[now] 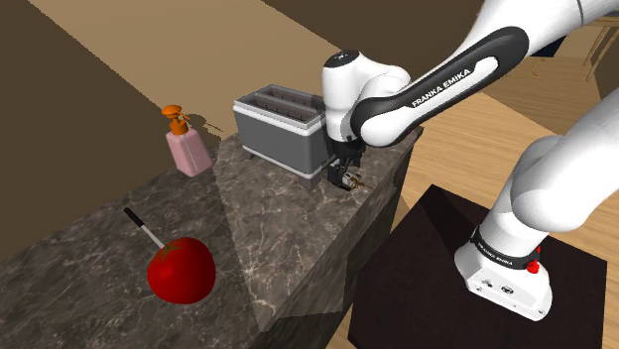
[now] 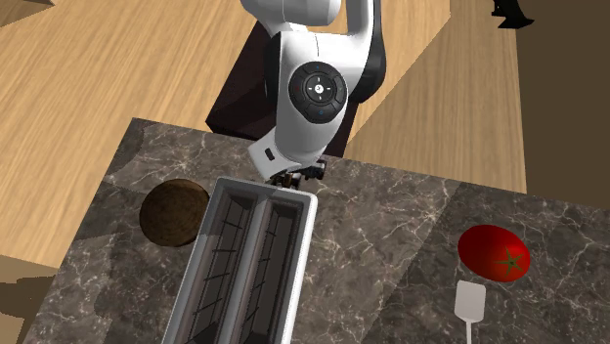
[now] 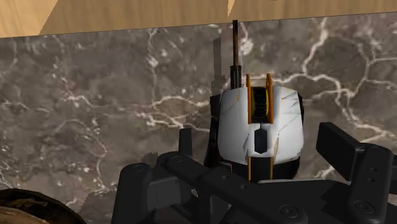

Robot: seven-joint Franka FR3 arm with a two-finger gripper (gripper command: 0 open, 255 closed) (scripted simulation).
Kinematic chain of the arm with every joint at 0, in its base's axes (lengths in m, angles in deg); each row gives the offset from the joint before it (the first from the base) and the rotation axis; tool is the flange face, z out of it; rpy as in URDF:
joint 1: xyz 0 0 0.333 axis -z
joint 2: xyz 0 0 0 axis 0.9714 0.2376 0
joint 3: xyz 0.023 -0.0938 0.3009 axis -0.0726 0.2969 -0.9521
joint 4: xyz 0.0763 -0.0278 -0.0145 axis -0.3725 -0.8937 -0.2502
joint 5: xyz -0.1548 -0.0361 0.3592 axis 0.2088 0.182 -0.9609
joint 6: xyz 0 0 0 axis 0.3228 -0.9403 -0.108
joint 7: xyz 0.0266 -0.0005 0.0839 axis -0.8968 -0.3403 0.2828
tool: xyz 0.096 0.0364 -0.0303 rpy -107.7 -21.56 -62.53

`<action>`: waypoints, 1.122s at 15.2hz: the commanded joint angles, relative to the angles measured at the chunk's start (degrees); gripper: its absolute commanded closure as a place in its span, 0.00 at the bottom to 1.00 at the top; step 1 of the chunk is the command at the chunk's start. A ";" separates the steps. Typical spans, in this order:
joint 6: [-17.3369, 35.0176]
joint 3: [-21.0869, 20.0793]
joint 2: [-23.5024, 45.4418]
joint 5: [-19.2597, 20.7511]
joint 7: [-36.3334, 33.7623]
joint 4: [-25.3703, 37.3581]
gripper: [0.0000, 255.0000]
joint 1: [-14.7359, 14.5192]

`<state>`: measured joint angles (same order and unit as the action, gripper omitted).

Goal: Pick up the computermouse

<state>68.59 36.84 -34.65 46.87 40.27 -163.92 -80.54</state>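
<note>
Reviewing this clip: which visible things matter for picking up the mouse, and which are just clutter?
Belongs to the job:
white computer mouse
gripper, open, the mouse between its fingers

Just lying about on the counter:
toaster
pink soap dispenser
tomato
spatula
brown round object

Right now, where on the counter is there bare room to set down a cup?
Bare counter lies between the toaster and the tomato. It is crowded at the edge beside the toaster, where the pincer hangs over the mouse.
</note>
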 commanded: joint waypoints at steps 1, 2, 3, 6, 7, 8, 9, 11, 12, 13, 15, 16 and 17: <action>1.83 -0.23 1.19 0.50 -0.60 -0.69 0.00 0.19; 2.33 -0.29 1.51 0.64 -0.76 -0.89 0.00 0.24; 2.33 -0.29 1.51 0.64 -0.76 -0.89 0.00 0.24; 2.27 -0.30 1.37 0.58 -0.76 -0.97 1.00 0.19; 2.27 -0.30 1.38 0.58 -0.76 -0.96 1.00 0.20; 2.27 -0.30 1.38 0.58 -0.76 -0.96 1.00 0.20; 2.27 -0.30 1.38 0.58 -0.77 -0.96 1.00 0.20; 2.27 -0.30 1.38 0.58 -0.77 -0.97 1.00 0.20; 2.28 -0.30 1.39 0.58 -0.76 -0.97 1.00 0.20; 2.33 -0.29 1.52 0.64 -0.77 -0.89 1.00 0.24; 0.60 -0.08 0.41 0.16 -0.20 -0.18 1.00 0.07; -0.26 0.02 -0.11 -0.06 0.07 0.19 1.00 -0.01; -1.12 0.12 -0.62 -0.27 0.33 0.57 1.00 -0.09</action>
<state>68.36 36.80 -34.73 46.80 40.25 -163.73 -80.58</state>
